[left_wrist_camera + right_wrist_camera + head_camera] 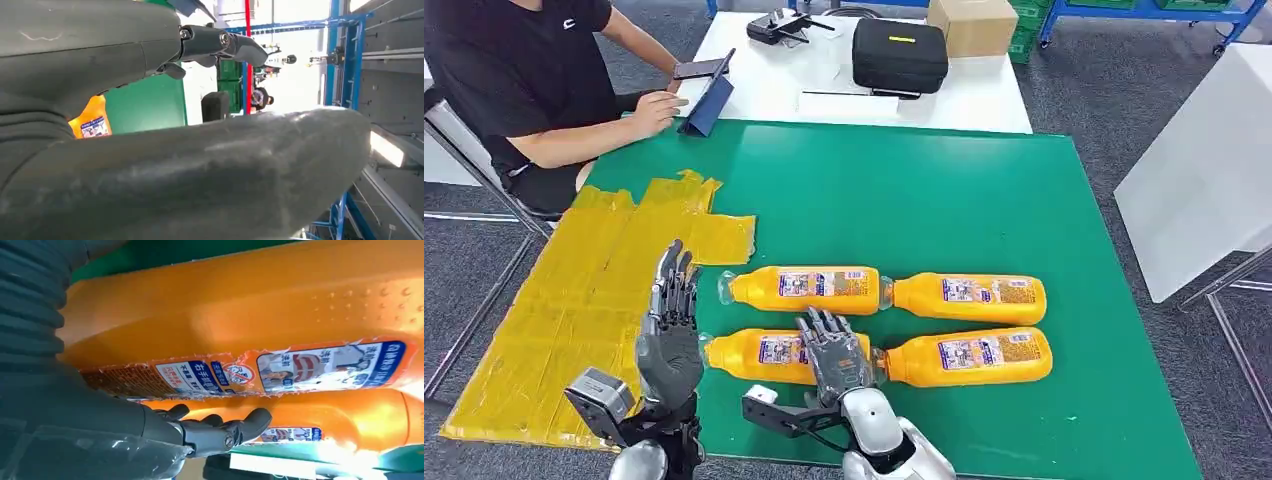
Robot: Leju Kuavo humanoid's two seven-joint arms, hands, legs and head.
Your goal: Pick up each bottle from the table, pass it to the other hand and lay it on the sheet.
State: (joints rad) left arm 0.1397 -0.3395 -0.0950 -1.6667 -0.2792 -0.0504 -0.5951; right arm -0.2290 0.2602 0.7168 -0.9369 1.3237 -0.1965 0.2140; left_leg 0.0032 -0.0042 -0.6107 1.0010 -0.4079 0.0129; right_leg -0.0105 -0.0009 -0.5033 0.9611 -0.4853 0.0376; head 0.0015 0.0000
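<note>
Four bottles lie on green tabletop (984, 190), lower centre of frame, long axes left-right. Right hand (832, 350) spread over near-left bottle (764, 355), not yet closed. Left hand (669, 320) released, upright beside its cap, over yellow sheet (574, 290).

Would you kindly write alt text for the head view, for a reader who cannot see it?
Four orange bottles lie in two rows on a green table; the right robot hand rests over the near-left bottle. The left robot hand hovers open by the yellow sheet. A person sits beyond.
</note>
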